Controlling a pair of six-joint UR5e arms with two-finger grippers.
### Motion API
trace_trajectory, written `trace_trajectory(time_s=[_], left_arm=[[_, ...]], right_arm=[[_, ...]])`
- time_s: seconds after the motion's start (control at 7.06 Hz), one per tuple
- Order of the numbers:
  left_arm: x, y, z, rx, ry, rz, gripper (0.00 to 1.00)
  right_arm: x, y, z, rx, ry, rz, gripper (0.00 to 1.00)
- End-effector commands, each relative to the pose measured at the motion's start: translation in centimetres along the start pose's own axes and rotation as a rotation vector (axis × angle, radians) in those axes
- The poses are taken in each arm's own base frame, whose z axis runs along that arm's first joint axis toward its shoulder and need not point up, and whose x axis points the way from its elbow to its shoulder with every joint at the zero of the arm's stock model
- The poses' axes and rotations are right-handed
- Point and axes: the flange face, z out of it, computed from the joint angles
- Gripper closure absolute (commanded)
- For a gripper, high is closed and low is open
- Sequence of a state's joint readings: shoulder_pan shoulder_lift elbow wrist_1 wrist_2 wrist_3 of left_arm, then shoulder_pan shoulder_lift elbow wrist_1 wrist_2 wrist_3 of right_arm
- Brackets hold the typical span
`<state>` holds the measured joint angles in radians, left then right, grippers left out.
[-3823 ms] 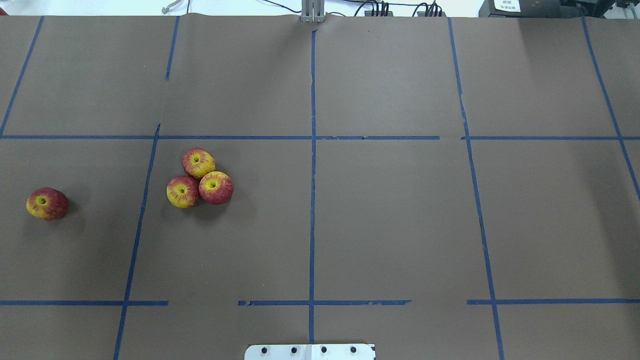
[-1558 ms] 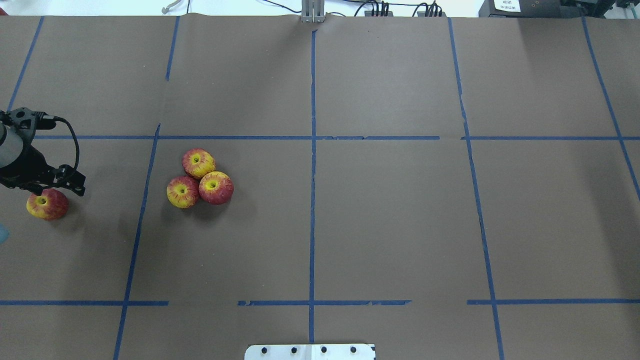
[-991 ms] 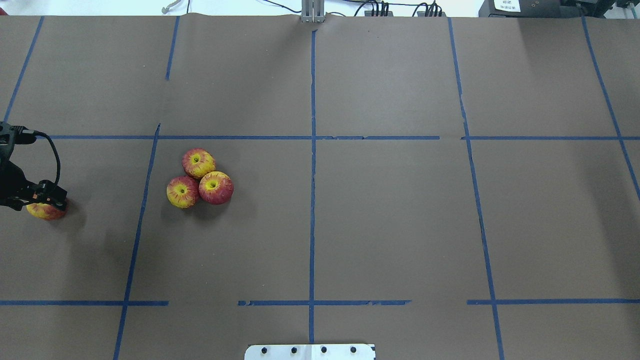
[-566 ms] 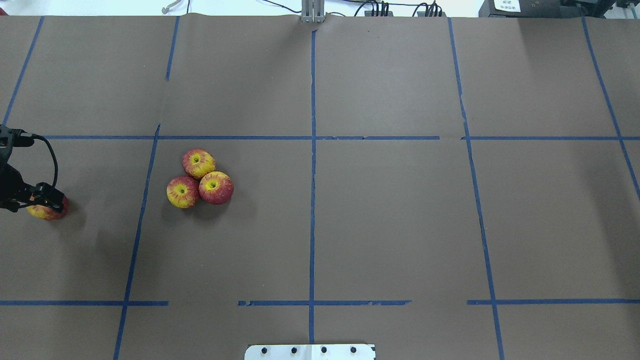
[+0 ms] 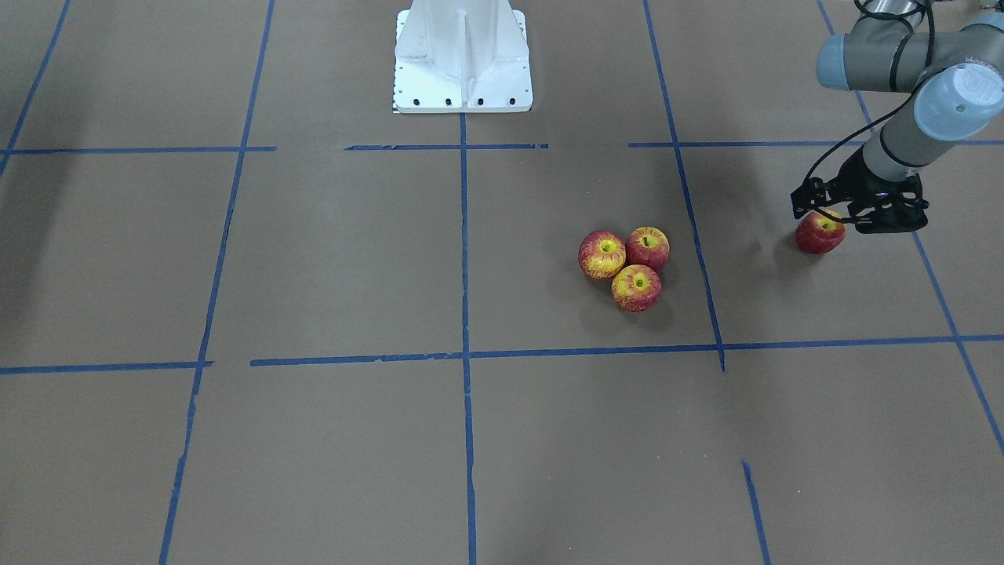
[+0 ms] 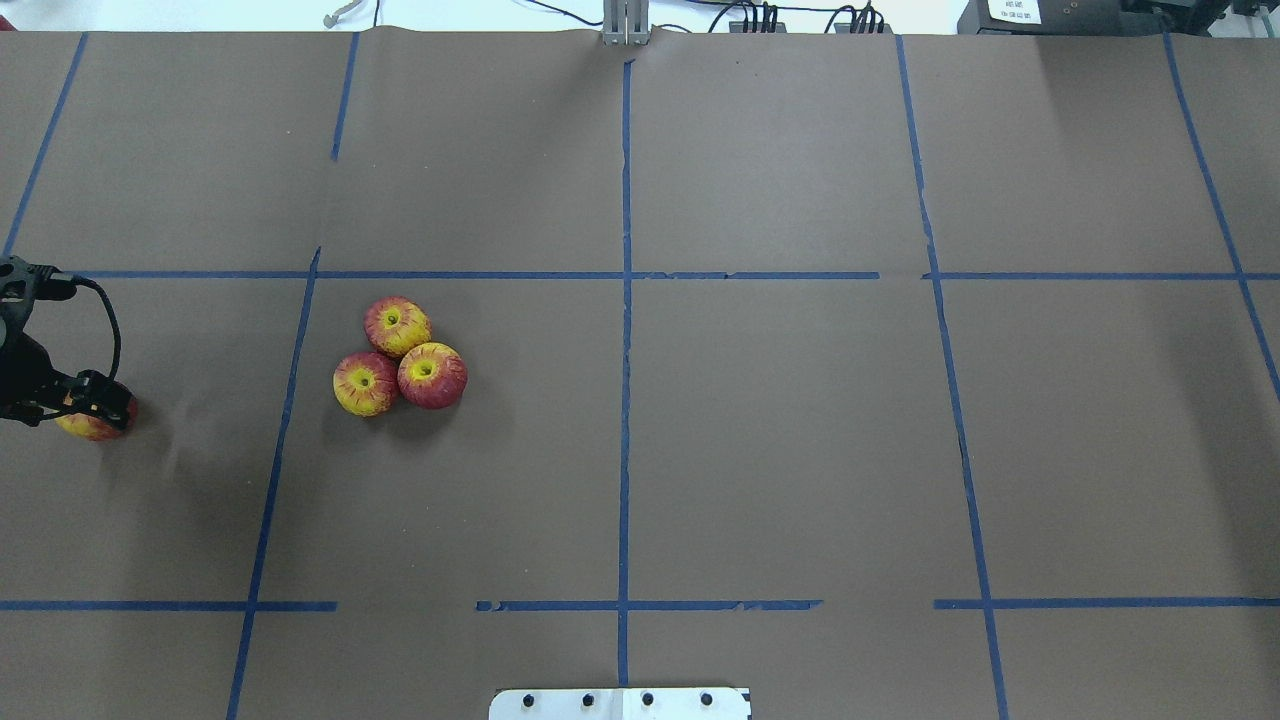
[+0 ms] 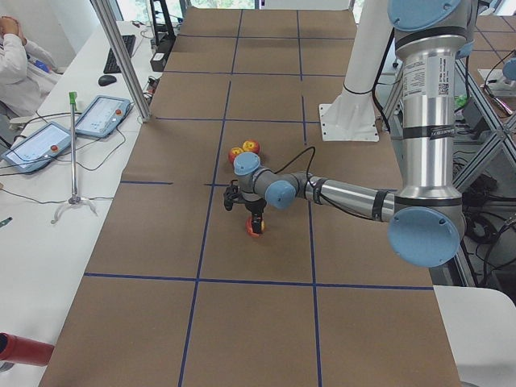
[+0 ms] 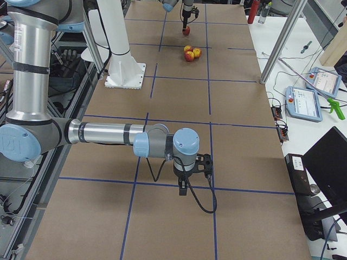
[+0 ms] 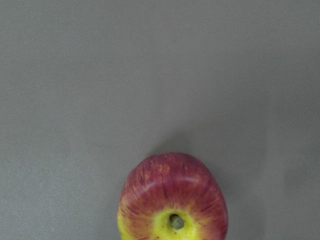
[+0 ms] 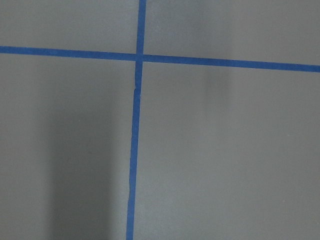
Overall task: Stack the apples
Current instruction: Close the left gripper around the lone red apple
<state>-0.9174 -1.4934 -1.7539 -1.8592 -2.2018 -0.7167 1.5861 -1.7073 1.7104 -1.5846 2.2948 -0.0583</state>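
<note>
Three red-and-yellow apples (image 6: 400, 357) sit touching in a cluster on the brown table; they also show in the front view (image 5: 630, 264). A fourth apple (image 6: 97, 426) lies alone at the far left; it also shows in the front view (image 5: 820, 235) and in the left wrist view (image 9: 172, 199). My left gripper (image 6: 85, 407) is down right over this apple and hides its top. Its fingers are hidden, so I cannot tell whether it is open or shut. My right gripper (image 8: 183, 190) shows only in the exterior right view, low over bare table; I cannot tell its state.
Blue tape lines (image 6: 624, 300) divide the brown paper table cover into squares. The white robot base (image 5: 463, 55) stands at the table's near edge. Tablets (image 7: 72, 129) and a stand lie on the white side table beyond the far edge.
My left arm came in from the left edge and lowered its gripper over the lone apple. In the last second it has barely moved. The three clustered apples have stayed put.
</note>
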Motion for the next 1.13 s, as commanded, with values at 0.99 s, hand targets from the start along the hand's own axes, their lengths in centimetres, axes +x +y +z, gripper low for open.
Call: trace_trajectory(time_s=[0.99], left_arm=[[0.9,-2.5,1.4,0.026,0.023,0.028,0.08]], right_arm=[[0.0,0.0,0.0,0.000,0.000,0.000,0.00]])
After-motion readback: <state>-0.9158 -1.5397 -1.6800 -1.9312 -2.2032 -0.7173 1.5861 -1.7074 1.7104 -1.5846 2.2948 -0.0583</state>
